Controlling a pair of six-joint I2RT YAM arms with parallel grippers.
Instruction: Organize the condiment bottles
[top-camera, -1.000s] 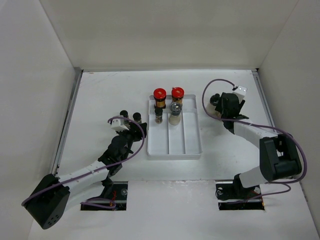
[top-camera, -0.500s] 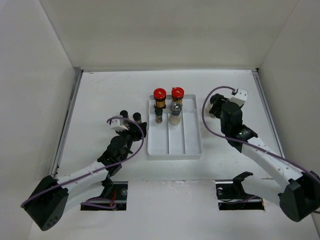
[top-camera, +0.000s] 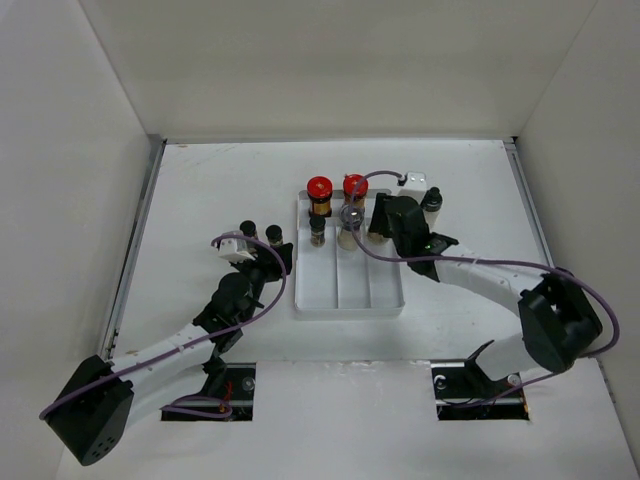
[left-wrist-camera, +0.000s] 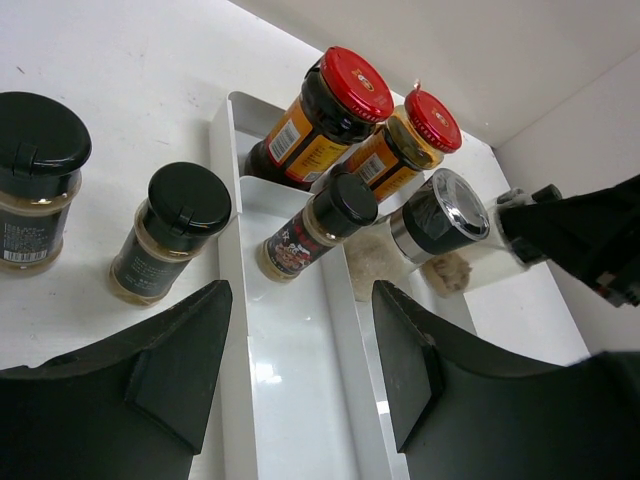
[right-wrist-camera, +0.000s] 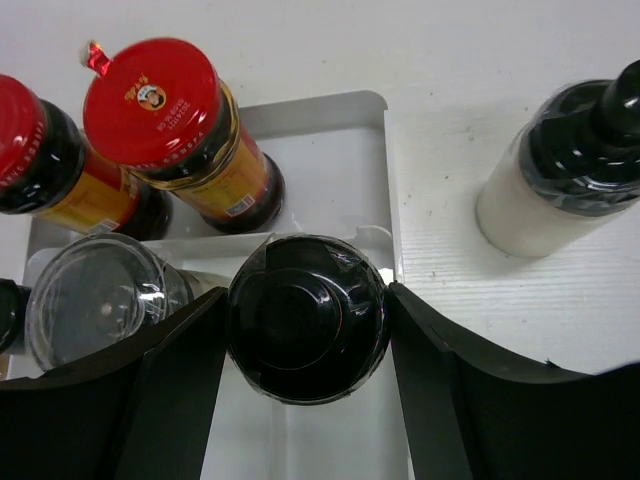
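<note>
Left gripper (left-wrist-camera: 300, 350) spread wide, nothing held, by tray (left-wrist-camera: 228, 300) left wall. Beige-filled black-capped jars (left-wrist-camera: 175, 230) on table left of tray. Right gripper (right-wrist-camera: 307, 322) clamps black-capped jar (right-wrist-camera: 305, 300) at right compartment (far end). Red-lidded jars (right-wrist-camera: 165, 120) in tray's far end. White-filled bottle (right-wrist-camera: 560, 180) on table right of tray.

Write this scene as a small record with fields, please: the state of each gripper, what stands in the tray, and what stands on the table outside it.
left gripper: open, holding nothing, beside the tray's left side
right gripper: shut on a black-capped bottle, at the tray's right compartment
white tray: two red-lid jars at the far end; small dark bottle in the left compartment; clear-topped bottle in the middle compartment
table, left of tray: two black-capped jars
table, right of tray: one white-filled bottle
</note>
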